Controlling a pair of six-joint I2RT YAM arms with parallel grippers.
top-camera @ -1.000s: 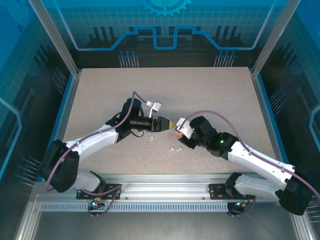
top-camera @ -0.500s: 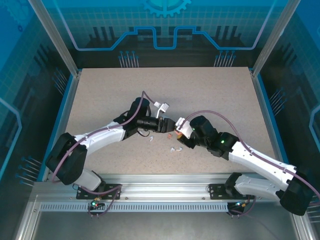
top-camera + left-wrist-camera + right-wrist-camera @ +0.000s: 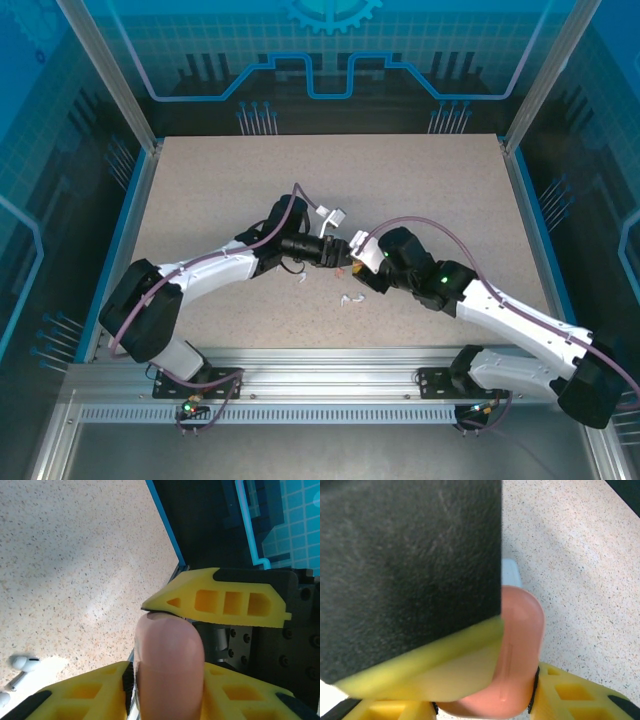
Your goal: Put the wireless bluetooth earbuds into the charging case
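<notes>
A salmon-pink pebble-shaped charging case (image 3: 169, 670) (image 3: 521, 640) is held above the table where the two arms meet. My left gripper (image 3: 167, 680) (image 3: 334, 251) is closing on it, with a yellow finger on each side. My right gripper (image 3: 485, 702) (image 3: 353, 257) grips it from the opposite side. The right gripper's yellow finger (image 3: 220, 600) lies across the case's top, and the left gripper's black and yellow finger (image 3: 410, 580) covers much of the case. White stemmed earbuds (image 3: 22, 664) (image 3: 350, 298) lie loose on the table below, another (image 3: 300, 278) to the left.
The speckled beige table (image 3: 420, 190) stretches behind and to both sides, bordered by a blue rail (image 3: 530, 220). A pale object's edge (image 3: 510, 572) peeks out behind the case. A small salmon bit (image 3: 341, 268) lies under the grippers.
My left arm has swung right and forward until its gripper meets the right gripper at the case. The right arm has barely shifted.
</notes>
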